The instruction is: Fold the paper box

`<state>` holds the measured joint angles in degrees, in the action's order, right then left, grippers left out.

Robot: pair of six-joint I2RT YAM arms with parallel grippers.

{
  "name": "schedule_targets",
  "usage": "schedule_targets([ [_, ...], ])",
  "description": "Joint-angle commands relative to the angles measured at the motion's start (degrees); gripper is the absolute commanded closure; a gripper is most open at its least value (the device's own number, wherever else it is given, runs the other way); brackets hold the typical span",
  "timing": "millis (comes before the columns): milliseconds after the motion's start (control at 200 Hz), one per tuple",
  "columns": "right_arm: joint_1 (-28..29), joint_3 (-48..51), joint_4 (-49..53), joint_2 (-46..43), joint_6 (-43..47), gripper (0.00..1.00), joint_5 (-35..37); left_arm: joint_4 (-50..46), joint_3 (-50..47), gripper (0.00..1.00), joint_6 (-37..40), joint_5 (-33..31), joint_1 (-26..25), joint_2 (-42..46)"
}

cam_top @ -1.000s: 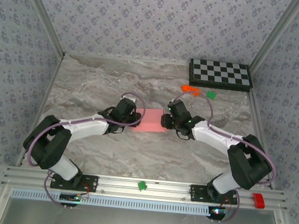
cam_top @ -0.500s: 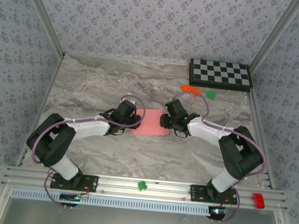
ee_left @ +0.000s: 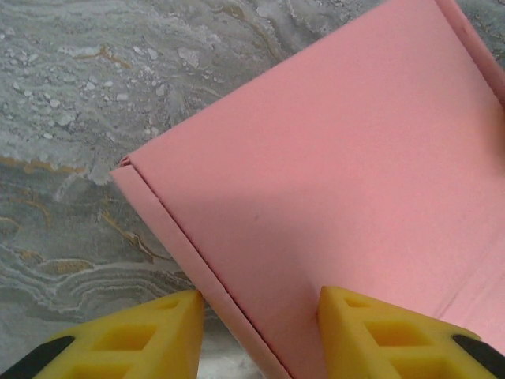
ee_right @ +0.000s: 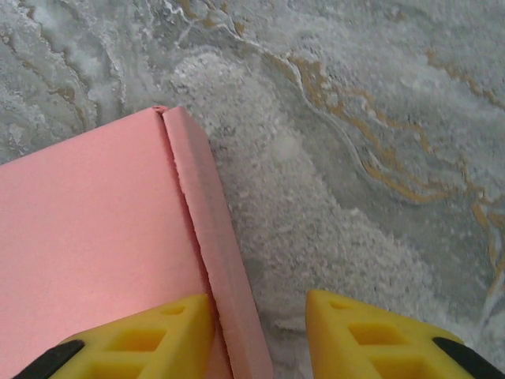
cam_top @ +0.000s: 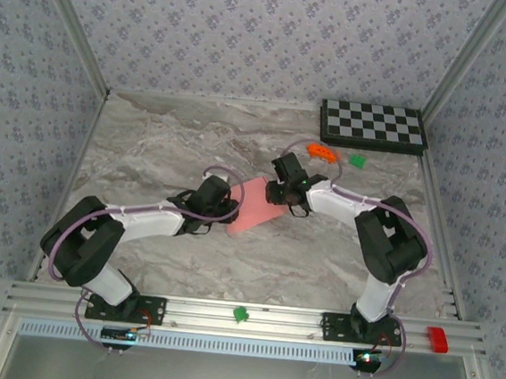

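Note:
The paper box [cam_top: 256, 206] is a salmon-pink flat closed box lying askew on the marble table, between the two arms. My left gripper [cam_top: 230, 209] is at its left end. In the left wrist view its yellow fingers [ee_left: 150, 335] stand apart astride the box's [ee_left: 339, 158] folded edge, one over the table and one against the pink top. My right gripper [cam_top: 274, 194] is at the box's far right corner. In the right wrist view its jaws [ee_right: 260, 324] are also apart, one finger on the box [ee_right: 95, 237], the other over bare marble.
A folded chessboard [cam_top: 374, 126] lies at the back right, with an orange piece [cam_top: 321, 150] and a green piece [cam_top: 357, 161] in front of it. A green clip [cam_top: 241, 314] and a red block [cam_top: 437, 338] sit on the near rail.
The box has turned counterclockwise in the top view, its right end swinging toward the back. The right gripper moved back and left with it; the left gripper shifted slightly nearer.

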<state>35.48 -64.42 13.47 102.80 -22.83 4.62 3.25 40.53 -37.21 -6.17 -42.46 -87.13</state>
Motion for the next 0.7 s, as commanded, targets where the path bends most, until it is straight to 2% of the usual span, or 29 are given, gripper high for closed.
schedule_targets([
  [0,0.43,-3.10,6.07,2.16,2.91,0.60,0.09,-1.02,-1.04,0.58,-1.46,3.86,-0.97,1.86],
  [160,-0.21,-6.67,8.75,0.01,4.11,0.53,3.58,-5.64,-0.25,0.53,0.46,0.24,-0.96,6.41],
  [320,-2.05,-6.37,10.02,-4.24,3.29,0.49,4.06,-11.97,2.52,0.40,4.96,-4.74,-0.48,10.18],
  [405,-2.73,-4.46,9.81,-7.42,2.10,0.49,3.83,-13.70,3.96,0.37,8.09,-5.21,1.03,10.57],
  [545,-3.48,3.47,7.88,-14.28,-1.62,0.49,3.14,-13.25,6.73,0.28,13.93,-1.61,5.32,8.51],
  [695,-4.06,11.76,6.53,-20.99,-5.22,0.49,1.93,-9.78,10.71,0.22,21.35,8.75,10.03,2.55],
])
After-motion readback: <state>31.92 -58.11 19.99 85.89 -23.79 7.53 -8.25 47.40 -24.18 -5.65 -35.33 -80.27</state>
